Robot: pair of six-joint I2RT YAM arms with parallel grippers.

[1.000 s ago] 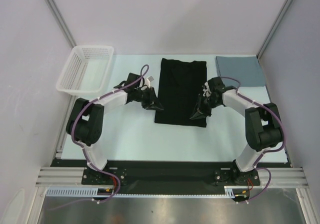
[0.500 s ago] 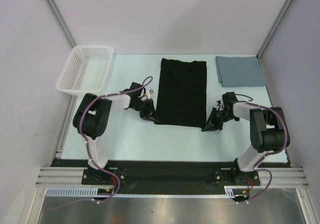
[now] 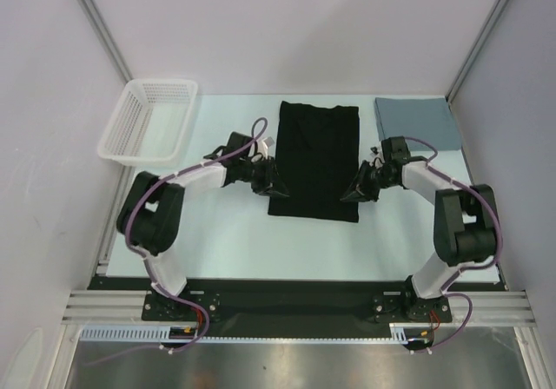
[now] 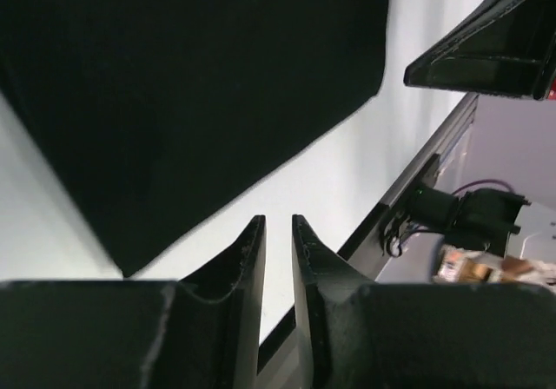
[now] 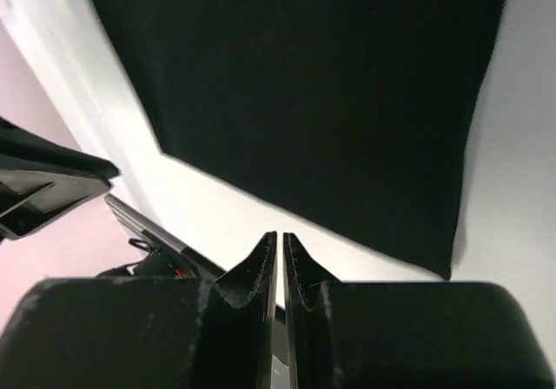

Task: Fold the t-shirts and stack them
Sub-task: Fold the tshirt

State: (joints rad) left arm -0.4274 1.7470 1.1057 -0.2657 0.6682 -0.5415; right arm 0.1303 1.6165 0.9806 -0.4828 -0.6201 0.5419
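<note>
The black t-shirt (image 3: 314, 159) lies flat as a narrow rectangle in the upper middle of the top view, and the grey-blue t-shirt (image 3: 417, 121) lies as a neat square in the upper right, apart from it. The left gripper (image 3: 273, 185) is at the black shirt's lower left edge, its fingers (image 4: 246, 254) a little apart with nothing between them. The right gripper (image 3: 349, 195) is at the lower right edge, its fingers (image 5: 259, 263) almost together, empty
</note>
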